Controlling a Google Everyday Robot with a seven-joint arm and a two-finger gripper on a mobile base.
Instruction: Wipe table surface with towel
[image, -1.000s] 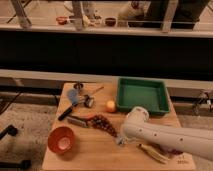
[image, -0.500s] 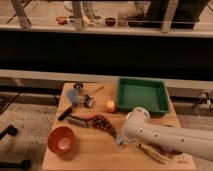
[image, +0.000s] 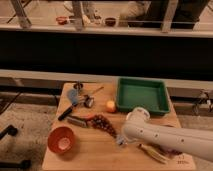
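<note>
A dark reddish crumpled cloth (image: 103, 123), which looks like the towel, lies on the wooden table (image: 90, 152) near its middle. My white arm (image: 165, 137) reaches in from the lower right. My gripper (image: 120, 142) is at the arm's left end, low over the table, just right of and in front of the cloth. The arm hides most of the gripper, and I cannot tell whether it touches the cloth.
A green tray (image: 142, 95) stands at the back right. An orange bowl (image: 61, 139) is at the front left. A spatula (image: 70, 104), other utensils (image: 89, 101) and a small orange ball (image: 110, 106) lie behind the cloth. A yellowish object (image: 152, 153) lies under my arm.
Almost nothing has moved. The arm has shifted only very slightly and the objects on the table stay put.
</note>
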